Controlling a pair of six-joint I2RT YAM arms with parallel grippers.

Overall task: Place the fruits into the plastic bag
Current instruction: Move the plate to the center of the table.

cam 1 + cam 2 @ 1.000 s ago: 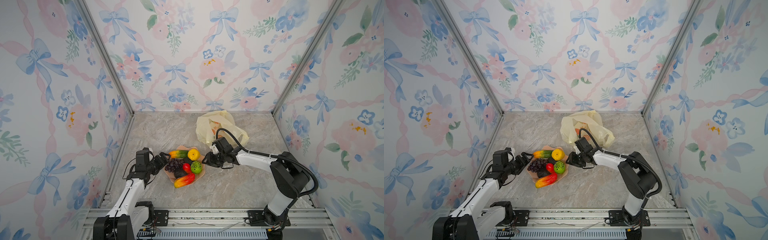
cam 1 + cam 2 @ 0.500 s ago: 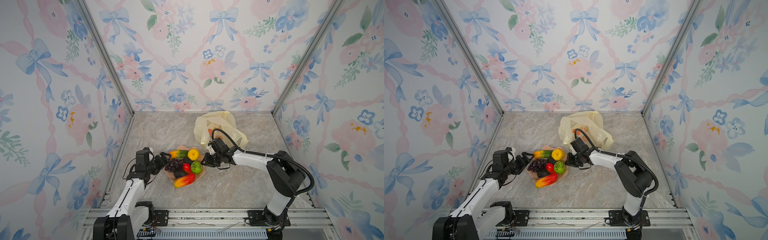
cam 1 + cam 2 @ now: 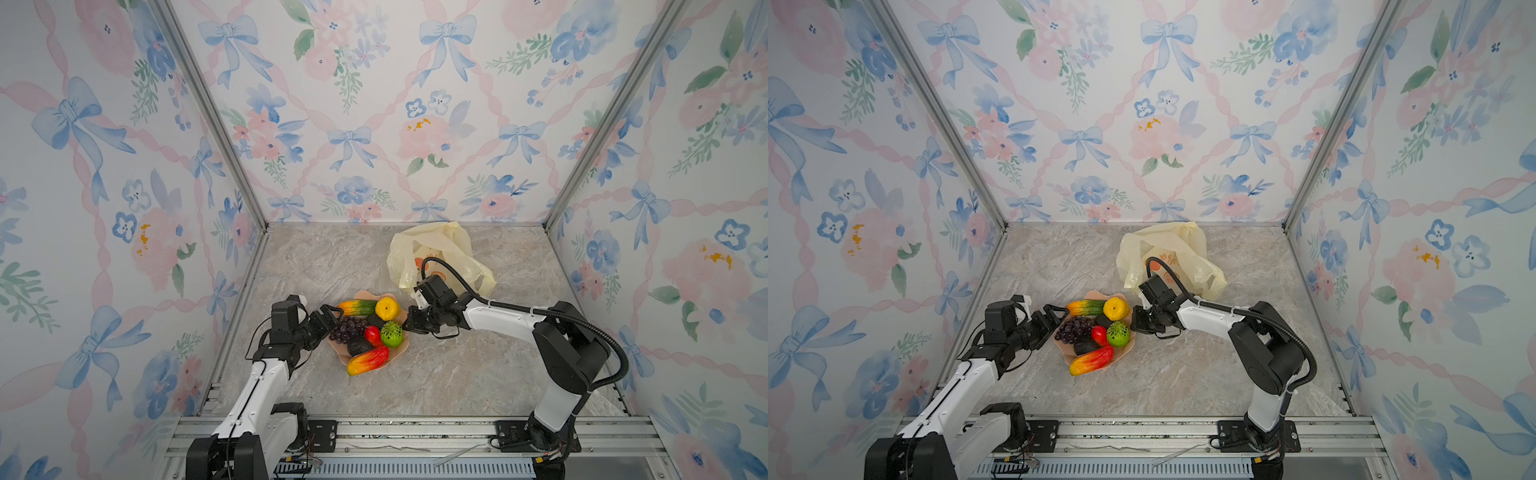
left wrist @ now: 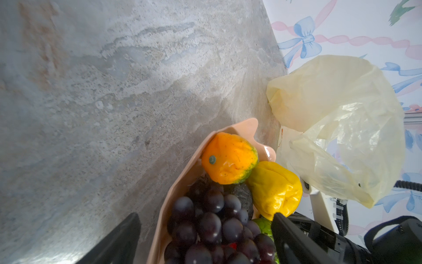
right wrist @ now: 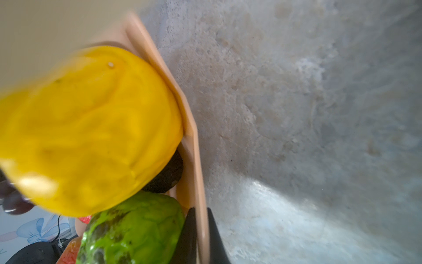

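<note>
Currently the left claw (image 3: 329,320) gapes wide beside the purple grape bunch (image 3: 349,329), heaped with glossy toy fruits (image 3: 391,333) in the pink scalloped dish (image 4: 244,128), middle of the grey marbled counter (image 3: 415,386); the right claw (image 5: 199,210) is clamped on the dish's rim, so I would keep it level; the crinkly pale-yellow plastic bag (image 3: 436,249) lies near the back edge

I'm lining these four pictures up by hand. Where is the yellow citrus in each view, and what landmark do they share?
In a top view: yellow citrus at the pink dish far rim, near the bag.
In a top view: yellow citrus, same place.
Left wrist: yellow citrus beside the orange-green mango, before the bag.
Right wrist: yellow citrus, large and blurred, next to the green ball.
Shared landmark: the pink dish rim.
</note>
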